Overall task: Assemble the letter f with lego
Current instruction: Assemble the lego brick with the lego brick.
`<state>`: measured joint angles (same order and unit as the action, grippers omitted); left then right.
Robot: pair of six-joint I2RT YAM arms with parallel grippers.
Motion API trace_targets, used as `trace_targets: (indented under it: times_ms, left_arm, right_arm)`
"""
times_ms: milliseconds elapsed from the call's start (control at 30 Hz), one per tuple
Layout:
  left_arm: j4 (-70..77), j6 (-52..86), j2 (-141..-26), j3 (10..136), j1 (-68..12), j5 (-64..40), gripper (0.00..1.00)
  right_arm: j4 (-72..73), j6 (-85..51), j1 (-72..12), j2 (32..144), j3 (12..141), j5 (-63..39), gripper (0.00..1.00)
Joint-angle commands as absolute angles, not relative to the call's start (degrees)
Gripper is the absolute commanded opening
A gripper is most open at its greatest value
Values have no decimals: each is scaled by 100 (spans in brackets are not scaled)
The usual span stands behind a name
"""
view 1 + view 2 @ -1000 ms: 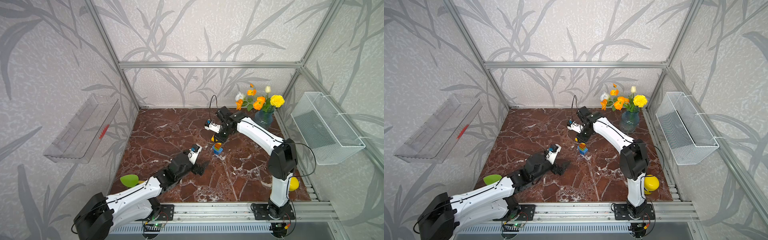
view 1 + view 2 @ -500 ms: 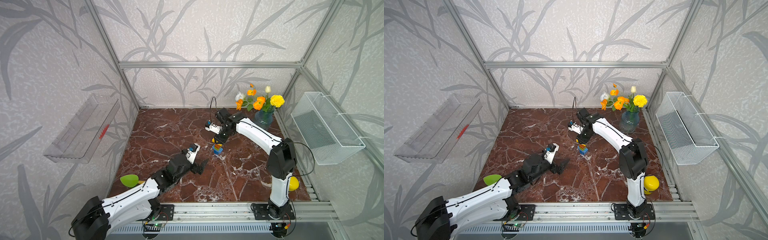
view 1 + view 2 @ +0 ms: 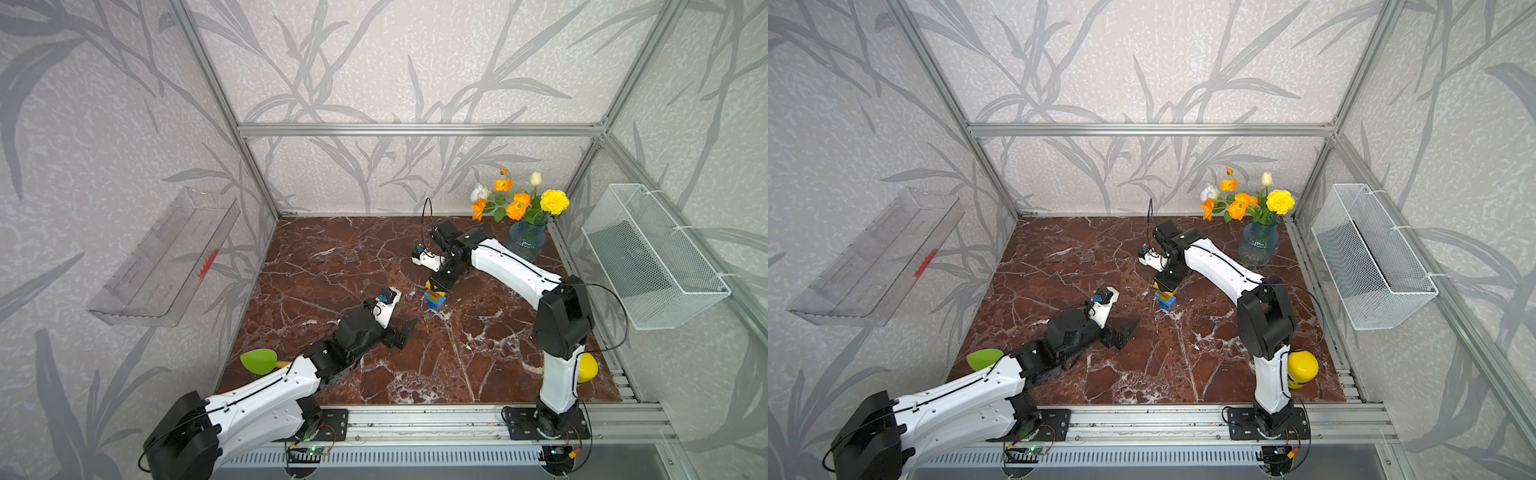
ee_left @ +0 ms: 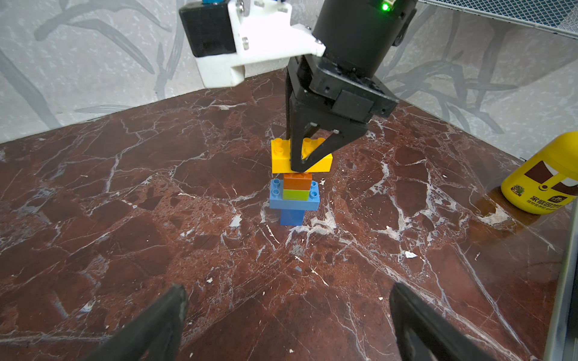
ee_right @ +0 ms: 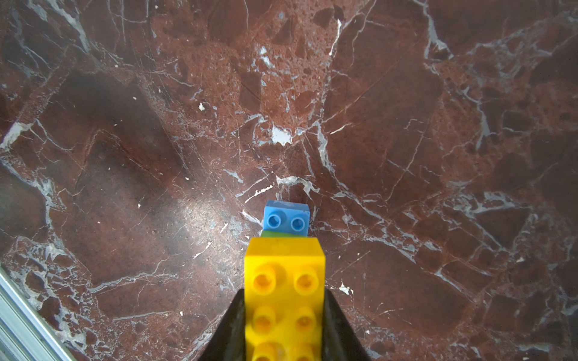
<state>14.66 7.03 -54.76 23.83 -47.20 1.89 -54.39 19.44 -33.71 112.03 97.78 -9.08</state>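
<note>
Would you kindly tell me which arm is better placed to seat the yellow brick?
Right: the right gripper clamps the yellow brick above the orange brick; the left gripper is open, short of it.

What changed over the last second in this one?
The yellow brick came down onto the stack. The left gripper, open and empty, seems to have edged slightly away from the stack. The right gripper stayed shut on the yellow brick atop the stack; nothing released, stack unmoved.

You had grey leaf-patterned walls (image 3: 395, 62) around a red-brown marble tabletop (image 3: 332, 257), a clear shelf (image 3: 166, 257) on one wall, a wire basket (image 3: 648, 257) opposite.
</note>
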Motion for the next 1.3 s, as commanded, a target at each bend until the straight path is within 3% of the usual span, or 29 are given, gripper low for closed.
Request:
trace_targets:
  times_ms: [0,1267]
  left_arm:
    - [1537,642,-5526,2320,-4744,187,99]
    - [1617,659,-5526,2236,-4743,158,99]
  right_arm:
    - [-5484,1872,-3407,11101,9681,-888,19]
    - [-5354,1490,-3429,10706,9521,-706,19]
